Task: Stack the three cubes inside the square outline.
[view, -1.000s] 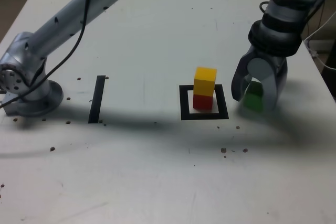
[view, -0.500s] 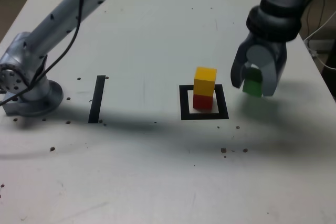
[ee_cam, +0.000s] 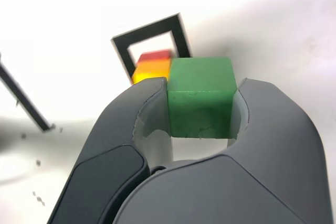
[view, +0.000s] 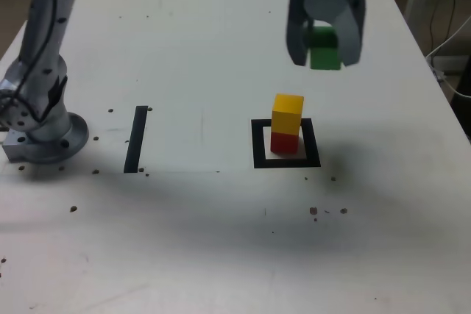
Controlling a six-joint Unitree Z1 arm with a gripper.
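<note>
Gripper (view: 324, 48) fingers are clamped on the green cube (view: 324, 48), jaws pressing its two opposite sides as the wrist view confirms (ee_cam: 200, 98); compared with a second ago, when it sat low over the table at the exterior view's right of the square outline (view: 286, 162), the cube is now lifted clear and carried up and leftward, hanging well above and slightly right of the stack. Yellow cube (view: 288, 113) sits on red cube (view: 284, 142) inside the outline, undisturbed. Judgement: pick done; remaining step is aligning over yellow and lowering.
</note>
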